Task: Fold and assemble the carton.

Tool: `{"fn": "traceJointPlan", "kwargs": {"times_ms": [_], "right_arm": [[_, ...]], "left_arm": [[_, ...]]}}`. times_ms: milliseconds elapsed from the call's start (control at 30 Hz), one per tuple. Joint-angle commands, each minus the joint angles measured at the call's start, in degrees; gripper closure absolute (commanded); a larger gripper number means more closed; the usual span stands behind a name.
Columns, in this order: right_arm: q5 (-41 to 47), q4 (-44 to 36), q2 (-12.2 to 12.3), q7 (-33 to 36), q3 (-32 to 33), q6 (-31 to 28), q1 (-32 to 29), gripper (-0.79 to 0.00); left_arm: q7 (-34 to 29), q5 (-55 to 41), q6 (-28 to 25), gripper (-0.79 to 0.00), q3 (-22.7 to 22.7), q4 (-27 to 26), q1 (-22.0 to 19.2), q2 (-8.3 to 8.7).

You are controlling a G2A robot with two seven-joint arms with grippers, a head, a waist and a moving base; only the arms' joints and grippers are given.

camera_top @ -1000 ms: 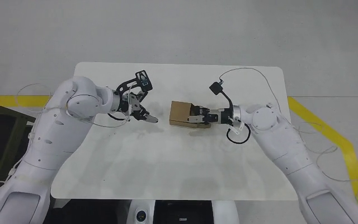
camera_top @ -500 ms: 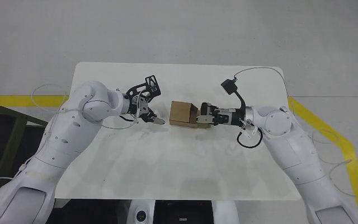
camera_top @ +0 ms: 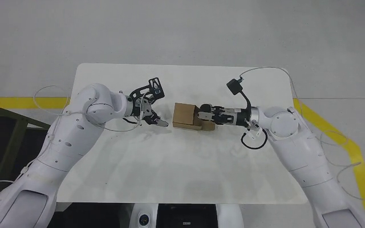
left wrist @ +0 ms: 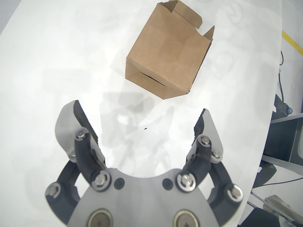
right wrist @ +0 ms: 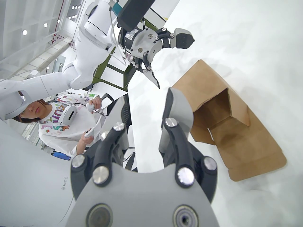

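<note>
Right at the open end of the carton [camera_top: 183, 115], the right hand [camera_top: 204, 114] sits with fingers closing, gripping nothing. I'd guess it's lined up to push the loose flaps [right wrist: 251, 152] in. The left hand [left wrist: 139, 113] hangs near the closed end, fingers apart, looks like a backstop so it won't slide. Carton lies on its side around the middle of the bench [camera_top: 171, 171], flaps untucked.

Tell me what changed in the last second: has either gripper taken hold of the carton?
The left gripper moved closer to the closed end of the brown cardboard carton, then stopped short, open. The right gripper shifted slightly toward the far edge of the white table, beside the carton's open end, its jaws closing. Nothing was grasped or released. The carton stayed put.
</note>
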Motion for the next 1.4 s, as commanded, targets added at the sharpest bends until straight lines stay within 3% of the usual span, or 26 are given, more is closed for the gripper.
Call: {"fn": "traceJointPlan", "kwargs": {"times_ms": [0, 367, 567, 900, 1200, 1367], "right_arm": [[0.00, 0.00, 0.00, 0.00, 0.00, 0.00, 0.00, 0.000], [-0.01, -0.03, 0.00, -0.27, -0.01, 0.26, -0.16, 0.000], [3.11, -2.19, 0.58, 2.44, 0.82, 7.83, -2.96, 0.000], [4.95, -6.44, 1.82, 3.48, 4.02, 13.58, -8.89, 0.000], [4.23, -7.08, 2.26, 1.80, 4.78, 19.07, -12.03, 0.000], [-0.78, -7.49, 2.45, -0.39, 4.41, 24.09, -12.40, 0.000]], "left_arm": [[0.00, 0.00, 0.00, -0.785, 0.00, 0.00, 0.00, 0.00], [1.54, 1.76, 0.48, -0.785, -0.11, -0.43, 0.64, 0.05], [7.87, 7.16, -4.16, -0.785, -1.18, 0.01, 1.60, 0.43], [31.05, 25.36, -14.17, -0.785, -3.10, 2.44, 2.37, 0.49], [53.22, 43.81, -14.32, -0.785, 0.27, 5.58, 1.45, -0.06], [60.91, 49.73, -13.18, -0.785, 2.99, 8.95, 0.12, -0.90]]}}
